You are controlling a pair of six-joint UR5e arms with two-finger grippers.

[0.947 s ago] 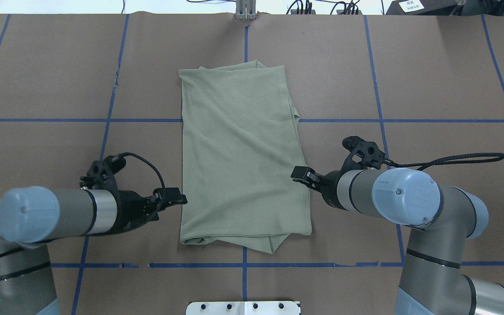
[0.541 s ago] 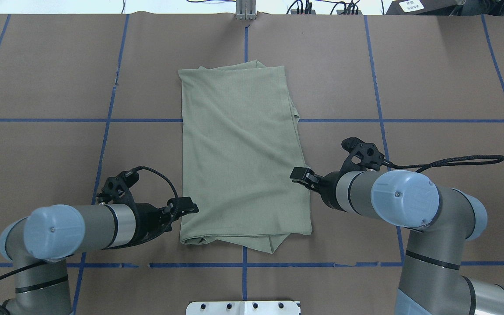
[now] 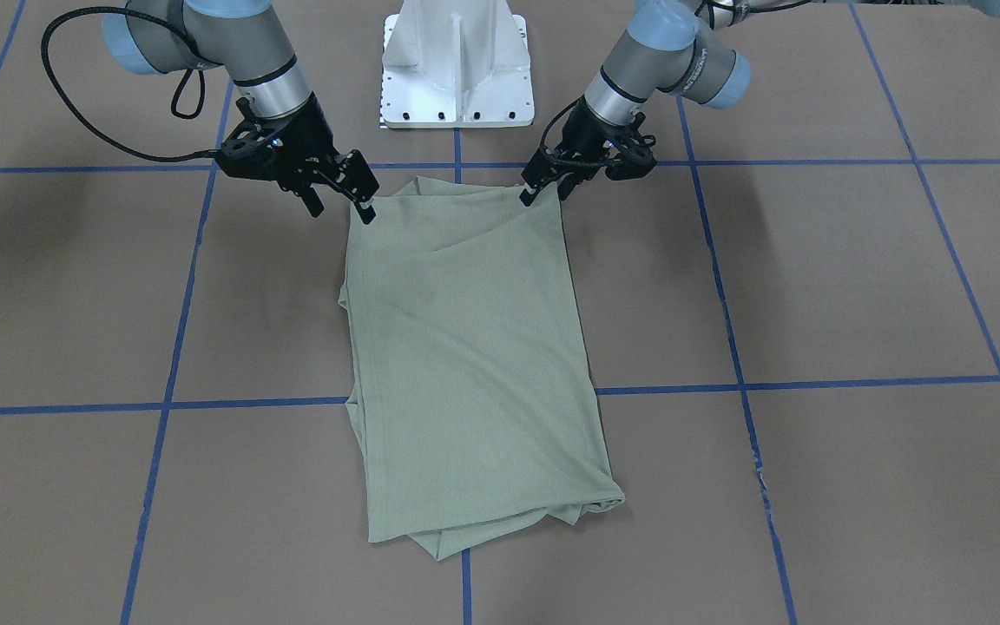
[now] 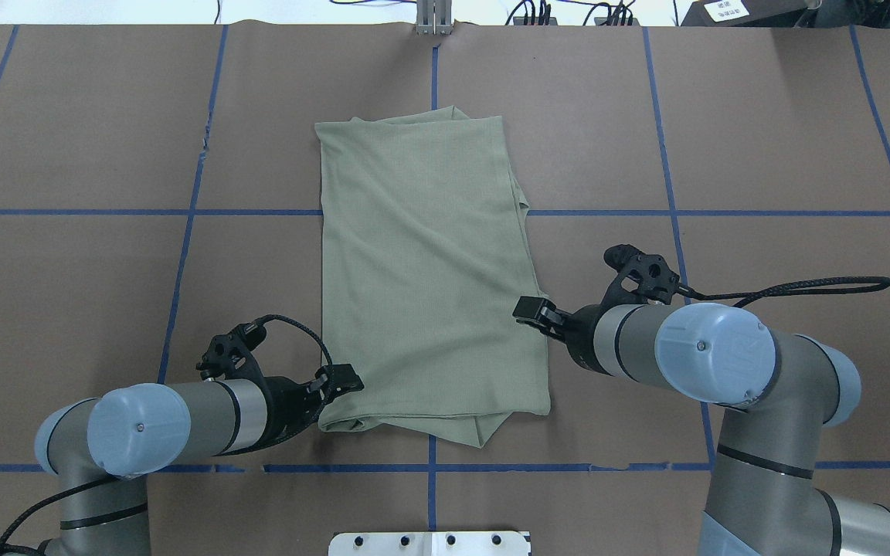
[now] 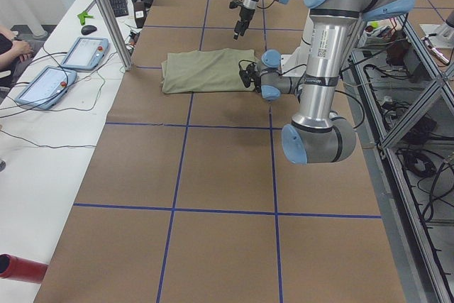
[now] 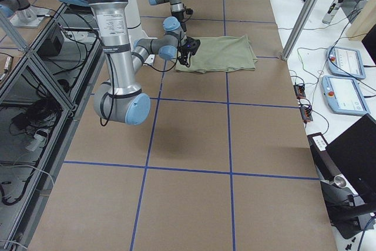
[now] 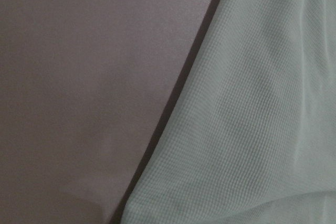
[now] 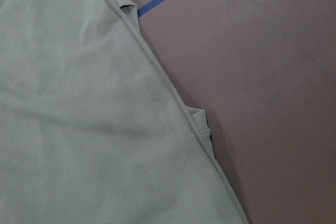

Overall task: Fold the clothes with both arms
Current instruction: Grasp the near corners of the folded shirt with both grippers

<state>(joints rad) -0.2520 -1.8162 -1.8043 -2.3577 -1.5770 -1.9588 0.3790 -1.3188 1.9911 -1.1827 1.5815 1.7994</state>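
Shown with shirt (image 4: 429, 270) folded flat mid-counter (image 4: 105, 116), left tool (image 3: 543, 193) at its robot-side corner, right tool (image 3: 341, 207) beside its opposite edge, both parted, empty; liable to pinch top layer only, skewing the fold.

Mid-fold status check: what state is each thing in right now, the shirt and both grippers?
Pale sage-green knit shirt: folded into a long rectangle, lying flat on the brown table, no corner lifted.
Black two-finger left gripper: open, at the shirt's near corner on the robot's left, holding nothing.
Black two-finger right gripper: open, at the shirt's edge on the robot's right, holding nothing.
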